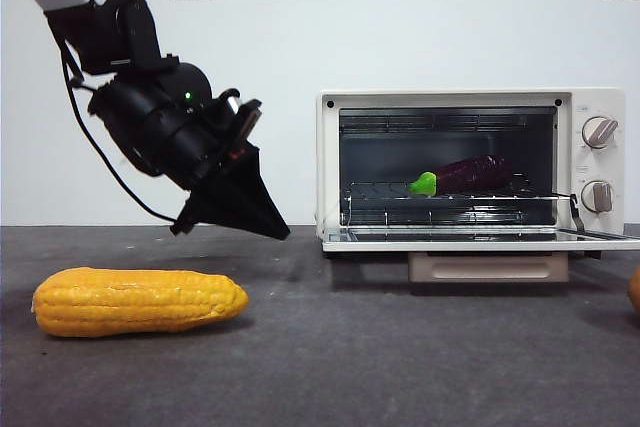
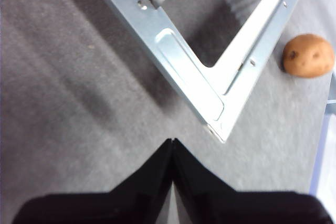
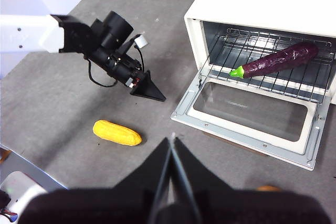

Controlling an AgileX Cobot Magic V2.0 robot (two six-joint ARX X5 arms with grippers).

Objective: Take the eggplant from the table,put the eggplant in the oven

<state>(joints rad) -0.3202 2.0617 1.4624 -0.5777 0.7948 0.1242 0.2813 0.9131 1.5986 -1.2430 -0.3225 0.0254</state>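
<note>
So the left gripper (image 1: pixel 268 227) was hanging in the air above the table (image 1: pixel 330 347), jaws pinched together into a point with nothing between them. It sat just off the corner of the oven's (image 1: pixel 470 167) dropped-open door (image 1: pixel 480 239), tip angled down toward it, not touching anything. The left wrist view showed that same door corner right past the jaw tips.

The eggplant (image 1: pixel 465 177) was well away from that gripper, lying on the wire rack (image 1: pixel 450 197) inside the oven, green cap pointing toward the open front on the gripper's side, purple body running back toward the knob side. So it was inside, not in any claw.

The right gripper (image 3: pixel 172 139) was up high looking down on the whole scene, jaws also closed and empty.

Other stuff: a corn cob (image 1: pixel 140 300) lay on the table below the left arm, and a potato (image 2: pixel 308 55) sat on the table just beside the far corner of the door.
</note>
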